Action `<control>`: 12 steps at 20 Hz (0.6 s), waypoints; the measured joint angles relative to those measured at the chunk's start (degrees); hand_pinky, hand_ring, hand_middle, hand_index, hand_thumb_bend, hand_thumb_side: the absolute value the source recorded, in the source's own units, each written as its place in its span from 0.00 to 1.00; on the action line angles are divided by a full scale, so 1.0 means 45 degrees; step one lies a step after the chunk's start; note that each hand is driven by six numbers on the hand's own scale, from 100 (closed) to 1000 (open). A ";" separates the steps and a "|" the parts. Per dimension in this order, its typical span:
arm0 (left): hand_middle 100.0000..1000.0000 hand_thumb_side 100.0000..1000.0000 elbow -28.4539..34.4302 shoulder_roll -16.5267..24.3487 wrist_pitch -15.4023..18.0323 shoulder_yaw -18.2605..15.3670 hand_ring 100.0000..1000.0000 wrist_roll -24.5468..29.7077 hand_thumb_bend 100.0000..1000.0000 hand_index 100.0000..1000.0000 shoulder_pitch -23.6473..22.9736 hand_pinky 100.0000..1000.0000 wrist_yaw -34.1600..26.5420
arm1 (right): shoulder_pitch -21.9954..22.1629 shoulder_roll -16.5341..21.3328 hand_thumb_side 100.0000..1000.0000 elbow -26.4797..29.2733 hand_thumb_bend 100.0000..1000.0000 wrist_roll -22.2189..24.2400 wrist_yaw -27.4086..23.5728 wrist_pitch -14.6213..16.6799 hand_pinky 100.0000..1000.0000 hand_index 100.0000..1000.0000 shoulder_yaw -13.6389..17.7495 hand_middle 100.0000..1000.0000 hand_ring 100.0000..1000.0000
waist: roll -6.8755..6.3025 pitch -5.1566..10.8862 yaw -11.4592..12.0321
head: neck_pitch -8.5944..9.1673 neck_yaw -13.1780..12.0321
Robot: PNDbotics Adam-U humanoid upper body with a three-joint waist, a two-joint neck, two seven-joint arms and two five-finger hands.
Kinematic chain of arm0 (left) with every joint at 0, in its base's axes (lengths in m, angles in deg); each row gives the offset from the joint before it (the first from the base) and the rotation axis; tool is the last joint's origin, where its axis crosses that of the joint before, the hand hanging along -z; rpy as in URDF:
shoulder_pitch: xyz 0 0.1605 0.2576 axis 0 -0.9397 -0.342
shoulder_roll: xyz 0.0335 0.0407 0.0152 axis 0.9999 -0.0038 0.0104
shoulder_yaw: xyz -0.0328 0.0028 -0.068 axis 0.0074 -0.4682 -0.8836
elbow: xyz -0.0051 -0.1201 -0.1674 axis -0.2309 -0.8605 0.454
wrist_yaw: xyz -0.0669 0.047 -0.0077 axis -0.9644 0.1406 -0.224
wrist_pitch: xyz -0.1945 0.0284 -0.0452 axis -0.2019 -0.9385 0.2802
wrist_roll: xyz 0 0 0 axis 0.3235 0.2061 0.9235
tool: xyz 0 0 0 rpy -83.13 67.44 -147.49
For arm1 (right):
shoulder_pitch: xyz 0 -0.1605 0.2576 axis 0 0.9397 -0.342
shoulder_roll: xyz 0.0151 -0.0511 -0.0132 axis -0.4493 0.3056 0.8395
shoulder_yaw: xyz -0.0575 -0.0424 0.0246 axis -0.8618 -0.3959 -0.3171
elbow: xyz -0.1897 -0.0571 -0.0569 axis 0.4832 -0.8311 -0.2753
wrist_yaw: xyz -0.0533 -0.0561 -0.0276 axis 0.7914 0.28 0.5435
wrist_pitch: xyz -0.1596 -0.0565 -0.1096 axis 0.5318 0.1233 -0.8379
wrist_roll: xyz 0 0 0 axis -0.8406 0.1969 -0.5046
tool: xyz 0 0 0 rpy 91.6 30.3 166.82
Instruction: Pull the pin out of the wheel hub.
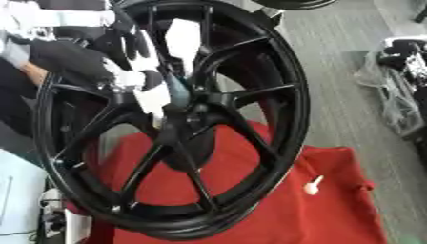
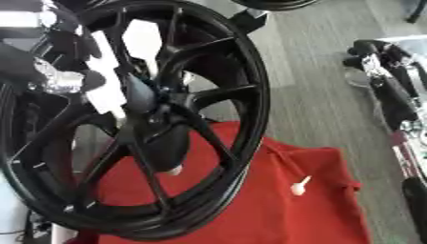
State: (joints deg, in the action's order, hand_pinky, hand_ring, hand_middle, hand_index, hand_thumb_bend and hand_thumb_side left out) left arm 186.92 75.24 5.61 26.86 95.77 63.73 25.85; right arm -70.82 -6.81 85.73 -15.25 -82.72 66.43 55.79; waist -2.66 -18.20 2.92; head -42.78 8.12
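A black spoked wheel (image 1: 275, 95) lies face up over a red cloth (image 1: 333, 209), tilted to the right. My left hand (image 1: 125, 71), black with white and silver parts, comes in from the upper left and sits against the hub (image 1: 188, 107), where a dark teal piece (image 1: 177, 90) sticks out. Whether the hand holds that piece is hidden. A small white pin (image 1: 313, 185) lies loose on the cloth to the right of the rim. A whitish tip (image 2: 173, 169) shows below the hub's back. My right hand (image 2: 371, 52) hangs at the far right, away from the wheel.
Grey floor (image 1: 350, 47) runs behind and to the right of the cloth. A person's sleeve and arm (image 1: 21, 59) show at the left edge behind the rim. Cables and a light surface (image 1: 21, 190) lie at the lower left.
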 measured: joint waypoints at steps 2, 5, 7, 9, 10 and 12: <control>0.61 0.72 0.0004 0.0000 0.0028 0.0000 0.55 0.0028 0.30 0.76 0.0030 0.60 0.0118 | 0.0001 0.0000 0.50 -0.0001 0.00 0.0011 0.0012 -0.0009 0.87 0.70 -0.0001 0.64 0.66 | -0.0003 0.0000 0.0001 | -0.0001 -0.0002; 0.61 0.72 0.0006 0.0000 0.0078 0.0000 0.50 0.0078 0.30 0.76 0.0030 0.53 0.0286 | 0.0002 0.0000 0.50 -0.0001 0.00 0.0013 0.0015 -0.0007 0.87 0.70 -0.0002 0.64 0.66 | -0.0003 0.0000 0.0003 | -0.0002 -0.0010; 0.62 0.72 0.0006 0.0000 0.0112 0.0002 0.50 0.0112 0.30 0.77 0.0030 0.52 0.0349 | 0.0003 0.0000 0.51 -0.0001 0.00 0.0016 0.0017 -0.0008 0.87 0.70 -0.0004 0.64 0.66 | -0.0003 0.0000 0.0003 | -0.0002 -0.0030; 0.62 0.72 0.0006 0.0000 0.0135 0.0004 0.51 0.0135 0.30 0.77 0.0030 0.53 0.0403 | 0.0003 0.0000 0.51 -0.0001 0.00 0.0018 0.0020 -0.0011 0.87 0.70 -0.0010 0.64 0.66 | -0.0003 0.0000 0.0003 | -0.0002 -0.0041; 0.62 0.72 0.0007 0.0000 0.0148 0.0004 0.53 0.0148 0.30 0.77 0.0030 0.54 0.0419 | 0.0003 0.0000 0.51 -0.0002 0.00 0.0020 0.0021 -0.0012 0.87 0.70 -0.0017 0.64 0.66 | -0.0003 0.0000 0.0003 | -0.0002 -0.0045; 0.63 0.72 0.0007 0.0000 0.0174 0.0007 0.53 0.0174 0.29 0.77 0.0030 0.54 0.0430 | 0.0003 0.0000 0.51 -0.0002 0.00 0.0026 0.0023 -0.0018 0.87 0.70 -0.0039 0.64 0.66 | -0.0003 0.0000 0.0003 | -0.0002 -0.0052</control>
State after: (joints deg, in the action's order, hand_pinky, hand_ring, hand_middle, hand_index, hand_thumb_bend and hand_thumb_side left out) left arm 186.95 75.24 6.40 26.89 96.55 63.86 27.79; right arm -70.80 -6.81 85.73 -15.14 -82.62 66.35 55.62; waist -2.68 -18.20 2.94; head -42.79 7.89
